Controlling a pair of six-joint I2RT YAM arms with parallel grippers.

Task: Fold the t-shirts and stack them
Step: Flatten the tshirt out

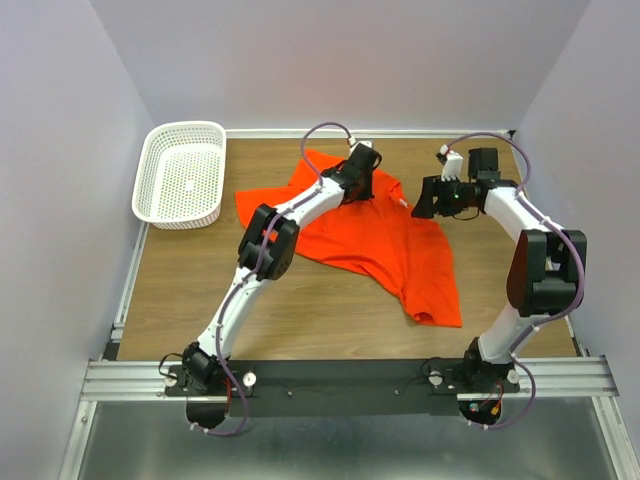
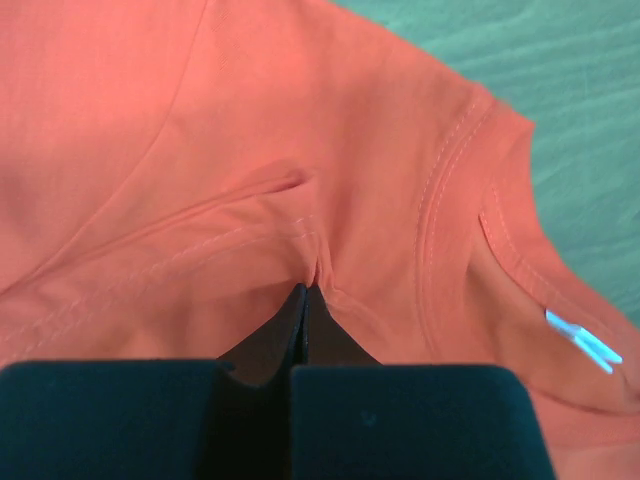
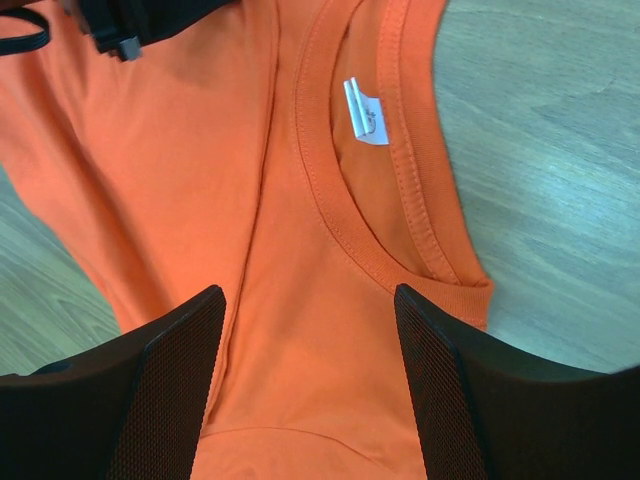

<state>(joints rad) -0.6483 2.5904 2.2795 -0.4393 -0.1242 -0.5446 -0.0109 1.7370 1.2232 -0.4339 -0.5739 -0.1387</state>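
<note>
An orange-red t-shirt lies crumpled and spread on the wooden table. My left gripper is down at its far upper edge. In the left wrist view that gripper is shut, pinching a puckered fold of the t-shirt beside the collar seam. My right gripper is at the shirt's right shoulder. In the right wrist view it stands open just over the fabric below the collar, with the white tag showing inside the neck.
A white perforated basket sits at the table's far left corner. Bare wood shows to the left of and in front of the shirt. Grey walls close in the table on three sides.
</note>
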